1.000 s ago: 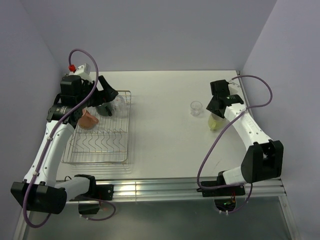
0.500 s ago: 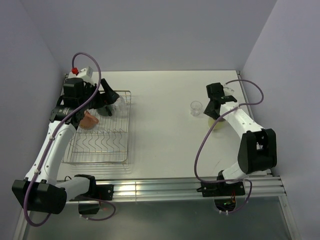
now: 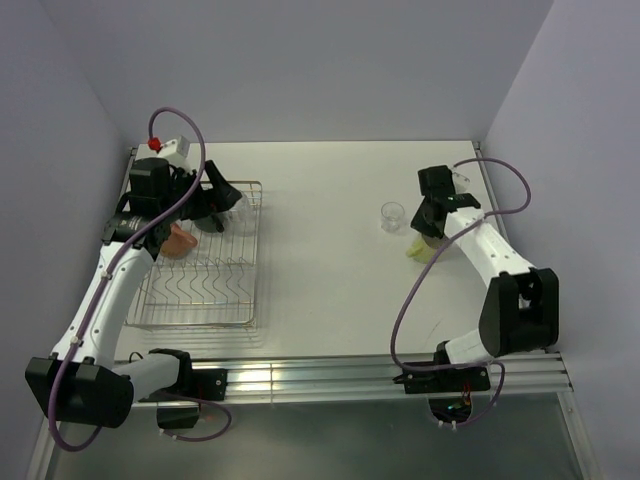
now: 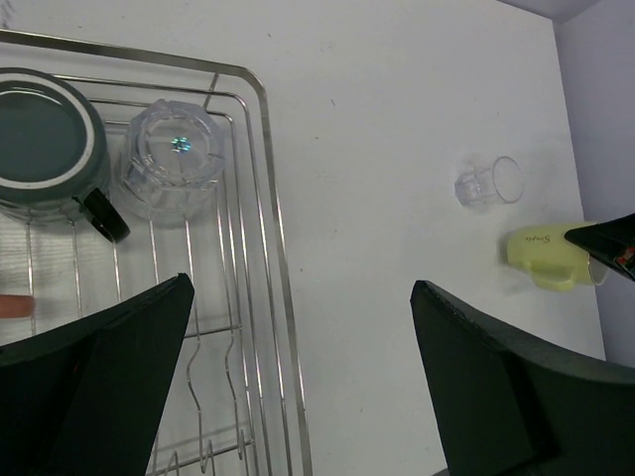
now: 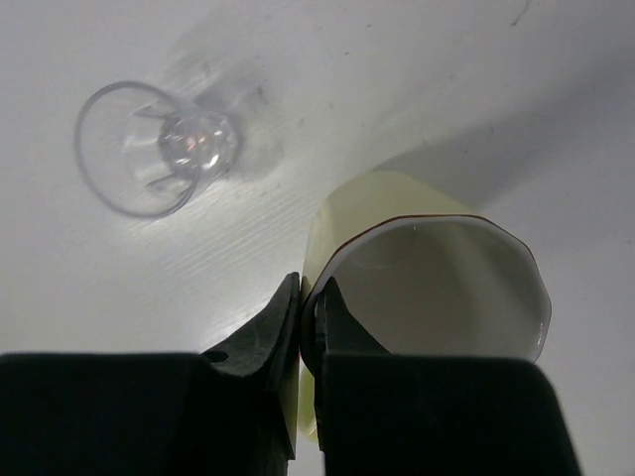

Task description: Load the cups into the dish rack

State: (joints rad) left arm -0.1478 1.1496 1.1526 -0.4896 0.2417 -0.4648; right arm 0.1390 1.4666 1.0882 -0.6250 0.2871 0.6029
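The dish rack (image 3: 200, 290) lies at the left, its rim (image 4: 270, 208) crossing the left wrist view. In it sit a black mug (image 4: 45, 144), a clear tumbler (image 4: 171, 169) turned bottom up, and an orange mug (image 3: 178, 241). My left gripper (image 4: 303, 288) hangs open and holds nothing above the rack's far right corner (image 3: 222, 203). At the right, my right gripper (image 5: 310, 297) is shut on the wall of the pale yellow-green cup (image 5: 427, 258), one finger inside the rim and one outside. That cup (image 3: 421, 248) is tilted on the table. Another clear tumbler (image 3: 392, 215) sits just left of it.
The loose tumbler (image 5: 159, 149) is close to the held cup's left side. The right wall stands near the right arm, and the back wall lies beyond both arms. Purple cables loop off each arm.
My right gripper has closed on the yellow-green cup's rim, and the cup now leans toward the left. The left arm has barely moved over the rack, still open.
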